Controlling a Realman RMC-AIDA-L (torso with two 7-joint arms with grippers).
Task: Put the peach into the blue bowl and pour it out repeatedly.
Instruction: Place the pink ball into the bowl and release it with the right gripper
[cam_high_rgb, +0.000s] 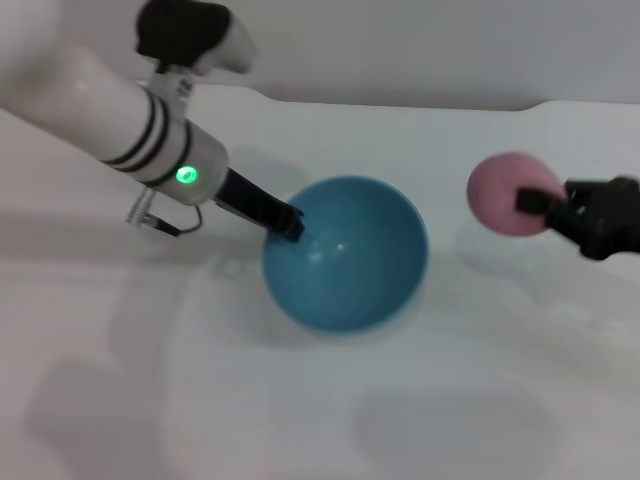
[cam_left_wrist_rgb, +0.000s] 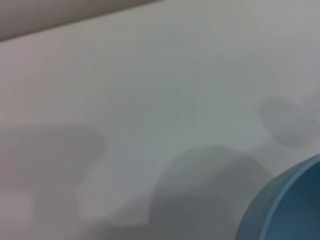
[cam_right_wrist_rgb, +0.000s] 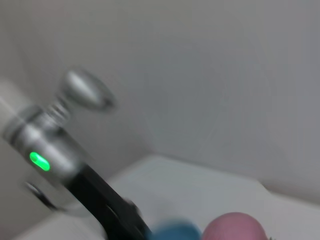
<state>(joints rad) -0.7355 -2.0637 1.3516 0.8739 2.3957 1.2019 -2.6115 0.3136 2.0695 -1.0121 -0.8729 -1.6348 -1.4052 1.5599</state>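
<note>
The blue bowl (cam_high_rgb: 346, 252) is in the middle of the white table, held up off it, and looks empty. My left gripper (cam_high_rgb: 287, 220) is shut on the bowl's left rim. The bowl's rim also shows in the left wrist view (cam_left_wrist_rgb: 287, 207). The pink peach (cam_high_rgb: 508, 193) is in the air to the right of the bowl, held by my right gripper (cam_high_rgb: 532, 203), which is shut on it. The peach shows at the edge of the right wrist view (cam_right_wrist_rgb: 233, 227), with a bit of the bowl (cam_right_wrist_rgb: 175, 232) beside it.
The white table (cam_high_rgb: 200, 400) spreads all round, with a pale wall behind its far edge. The left arm's white forearm with a green light (cam_high_rgb: 185, 175) reaches in from the upper left; it also shows in the right wrist view (cam_right_wrist_rgb: 40, 161).
</note>
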